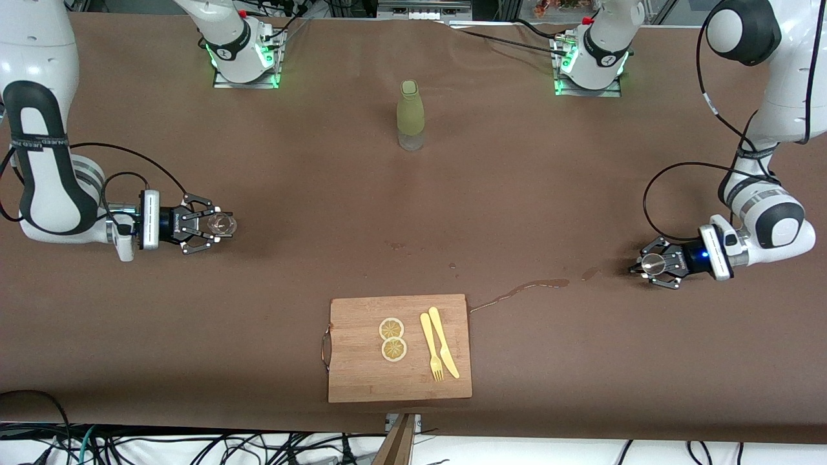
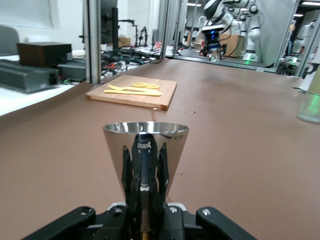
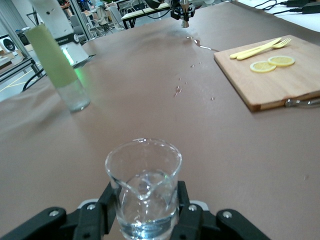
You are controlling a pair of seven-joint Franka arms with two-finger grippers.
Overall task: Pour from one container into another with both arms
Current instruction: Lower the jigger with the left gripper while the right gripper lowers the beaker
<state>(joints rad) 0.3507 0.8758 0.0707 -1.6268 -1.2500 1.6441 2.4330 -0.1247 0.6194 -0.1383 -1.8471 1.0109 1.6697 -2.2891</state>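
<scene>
Brown-covered table (image 1: pixel 258 310), wooden cutting board (image 1: pixel 362 374) at its front-camera edge, green bottle (image 1: pixel 411 116) farther from that camera, liquid streak (image 1: pixel 517 292) beside the board.

— What sits nearest the front camera on the brown table (image 1: pixel 258 310)?
— A rectangular wooden cutting board (image 1: pixel 362 381) with a metal handle on the edge toward the right arm's end. Two round lemon slices (image 1: pixel 392 339) lie on it, and just beside them a pale yellow plastic fork (image 1: pixel 431 347) and a matching knife (image 1: pixel 444 341), side by side.
— Anything else?
— A tall green bottle with a clear base (image 1: pixel 410 115) stands upright, well apart from the board, nearer the bases. A thin wet streak (image 1: pixel 517 292) runs from the board's corner toward the left arm's end.
</scene>
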